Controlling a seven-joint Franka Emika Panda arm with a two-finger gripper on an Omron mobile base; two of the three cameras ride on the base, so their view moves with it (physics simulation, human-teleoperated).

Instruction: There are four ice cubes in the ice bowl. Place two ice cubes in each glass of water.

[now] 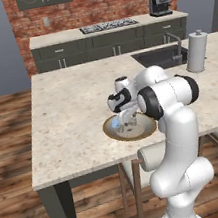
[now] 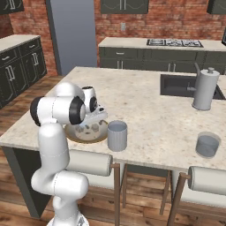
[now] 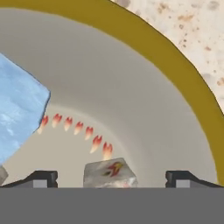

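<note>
We see our gripper (image 3: 111, 177) down inside the ice bowl (image 3: 175, 65), jaws spread wide and holding nothing. One pale ice cube (image 3: 109, 173) sits between the fingertips; another ice cube (image 3: 19, 109) lies at nine o'clock.

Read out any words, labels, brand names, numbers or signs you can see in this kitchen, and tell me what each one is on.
None: no readable text appears in any view.
The ice bowl carries only small red-orange flame-like marks inside, a pattern, not letters.
The coffee machine on the back counter is too small and blurred to show any label.
The white cylinder and the glasses of water are plain.
</note>
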